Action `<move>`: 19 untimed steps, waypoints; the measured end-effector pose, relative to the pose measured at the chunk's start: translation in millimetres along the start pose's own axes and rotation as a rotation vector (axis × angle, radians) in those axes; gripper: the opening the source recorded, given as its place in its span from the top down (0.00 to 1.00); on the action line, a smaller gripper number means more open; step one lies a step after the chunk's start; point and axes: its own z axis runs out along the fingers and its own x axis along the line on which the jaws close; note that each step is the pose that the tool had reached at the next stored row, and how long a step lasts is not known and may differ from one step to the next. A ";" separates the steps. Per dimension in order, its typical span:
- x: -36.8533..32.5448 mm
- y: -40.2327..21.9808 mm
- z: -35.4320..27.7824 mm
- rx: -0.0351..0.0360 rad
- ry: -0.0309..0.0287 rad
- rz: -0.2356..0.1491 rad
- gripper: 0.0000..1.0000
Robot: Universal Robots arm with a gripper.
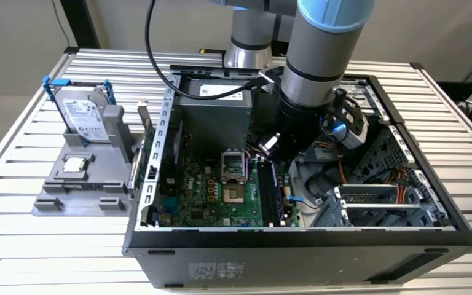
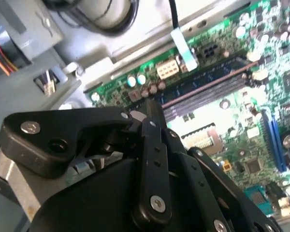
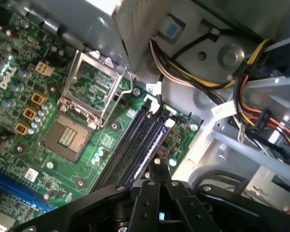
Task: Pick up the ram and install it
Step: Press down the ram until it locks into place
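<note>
The ram [image 3: 152, 143] is a long thin stick with a bluish edge, standing in one of the black memory slots [image 3: 128, 145] on the green motherboard [image 1: 219, 190]. The second wrist view shows the ram [image 2: 208, 86] as a blue strip beside the empty slots. In the exterior view the ram [image 1: 270, 187] runs along the board's right side inside the open computer case [image 1: 302, 236]. My gripper [image 3: 157, 169] is shut, its black fingertips pressed together just above one end of the ram. I also see the gripper [image 2: 152, 110] over the slots, and the gripper [image 1: 267, 153] reaching down into the case.
An open processor socket [image 3: 82, 111] lies beside the slots. Bundled cables [image 3: 251, 101] and a grey drive cage [image 1: 380, 206] crowd the case's right side, and the power supply [image 1: 216, 104] sits at the back. On the table's left a grey fixture [image 1: 80, 184] holds a hard drive [image 1: 84, 114].
</note>
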 end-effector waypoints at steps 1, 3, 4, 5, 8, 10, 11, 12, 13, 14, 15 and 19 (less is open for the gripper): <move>0.2 -2.7 0.1 -0.0001 -0.0002 0.000 1.00; 2.5 -9.4 0.2 -0.0001 -0.0001 0.000 1.00; 4.6 -13.4 0.3 -0.0001 -0.0001 0.000 1.00; 6.8 -17.4 0.3 0.0000 -0.0001 0.000 1.00; 12.2 -26.7 1.1 0.0000 -0.0002 -0.001 1.00; 14.5 -25.5 3.6 -0.0003 -0.0006 -0.009 1.00; 15.6 -25.0 3.9 -0.0003 -0.0005 -0.015 1.00; 15.8 -24.8 4.0 -0.0003 -0.0006 -0.027 1.00; 15.9 -24.8 4.0 -0.0007 -0.0009 -0.043 1.00; 16.2 -24.6 4.1 -0.0010 -0.0011 -0.056 1.00; 16.3 -24.5 4.1 -0.0014 -0.0015 -0.068 1.00; 16.8 -24.2 4.1 -0.0025 -0.0023 -0.119 1.00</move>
